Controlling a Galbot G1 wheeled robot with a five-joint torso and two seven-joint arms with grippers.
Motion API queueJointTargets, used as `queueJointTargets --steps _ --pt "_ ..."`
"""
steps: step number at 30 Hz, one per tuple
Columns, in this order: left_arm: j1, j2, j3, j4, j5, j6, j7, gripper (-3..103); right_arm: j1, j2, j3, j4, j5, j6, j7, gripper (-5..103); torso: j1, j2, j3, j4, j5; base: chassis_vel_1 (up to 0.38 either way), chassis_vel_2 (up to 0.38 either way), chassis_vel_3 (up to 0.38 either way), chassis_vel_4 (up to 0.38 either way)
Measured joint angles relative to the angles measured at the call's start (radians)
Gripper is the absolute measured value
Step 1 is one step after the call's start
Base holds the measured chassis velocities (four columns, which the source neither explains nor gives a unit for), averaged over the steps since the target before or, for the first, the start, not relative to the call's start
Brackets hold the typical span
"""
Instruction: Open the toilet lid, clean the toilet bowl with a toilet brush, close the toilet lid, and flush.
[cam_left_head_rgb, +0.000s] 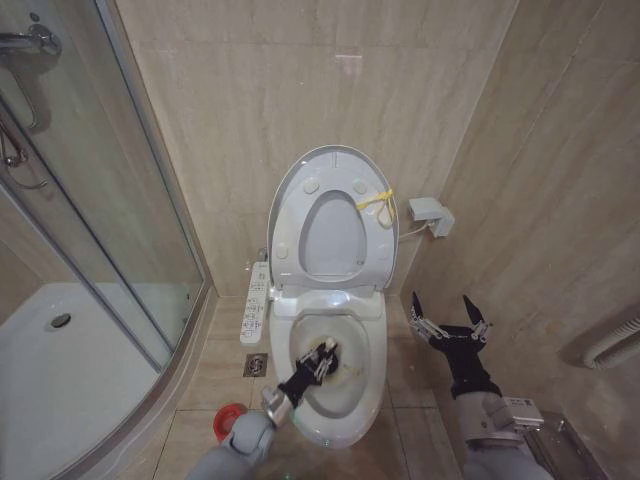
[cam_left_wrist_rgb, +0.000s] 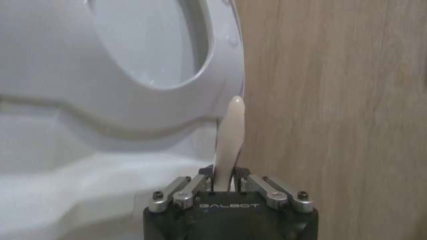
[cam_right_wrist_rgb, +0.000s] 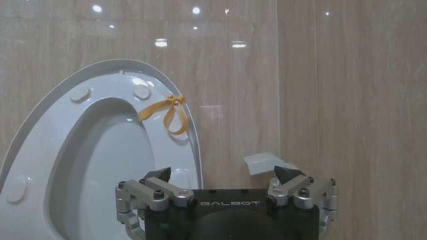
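Lid (cam_left_head_rgb: 330, 165) raised against wall, left gripper (cam_left_head_rgb: 322, 357) above bowl (cam_left_head_rgb: 372, 390), clamped on brush (cam_left_wrist_rgb: 229, 140), handle upright between fingers, right gripper (cam_left_head_rgb: 447, 318) open, empty, beside bowl.

The large glossy white plastic oval toilet lid (cam_left_head_rgb: 331, 172) carries a small yellow tie (cam_left_head_rgb: 376, 200) at one edge. The elongated white ceramic toilet bowl (cam_left_head_rgb: 368, 398) shows yellowish staining inside. The thin toilet brush handle (cam_left_wrist_rgb: 229, 140) is creamy white. A small round red cup holder (cam_left_head_rgb: 228, 418) sits on beige, faintly veined floor tiles (cam_left_head_rgb: 225, 360). The wall tiles (cam_left_head_rgb: 260, 90) are the same streaked beige.
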Motion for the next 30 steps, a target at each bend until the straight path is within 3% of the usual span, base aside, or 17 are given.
queueJointTargets --steps 13,20,26,30 --pt "-0.106 -0.092 0.033 0.096 -0.006 -0.028 0.008 18 0.000 0.000 0.000 0.000 0.000 0.000 0.000 100 0.000 0.000 0.000 0.0002 0.0001 0.000 0.000 0.000 0.000" --pt "-0.138 -0.124 0.026 0.233 -0.005 -0.071 0.034 18 0.000 0.000 0.000 0.000 0.000 0.000 0.000 100 0.000 0.000 0.000 0.0004 0.0002 0.000 0.000 0.000 0.000" --pt "-0.168 -0.137 0.027 0.236 -0.014 -0.069 0.034 18 0.000 0.000 0.000 0.000 0.000 0.000 0.000 100 0.000 0.000 0.000 0.0005 0.0003 0.000 0.000 0.000 0.000" --pt "-0.207 -0.182 0.028 0.280 -0.020 -0.075 0.036 18 0.000 0.000 0.000 0.000 0.000 0.000 0.000 100 0.000 0.000 0.000 0.0000 0.0003 0.000 0.000 0.000 0.000"
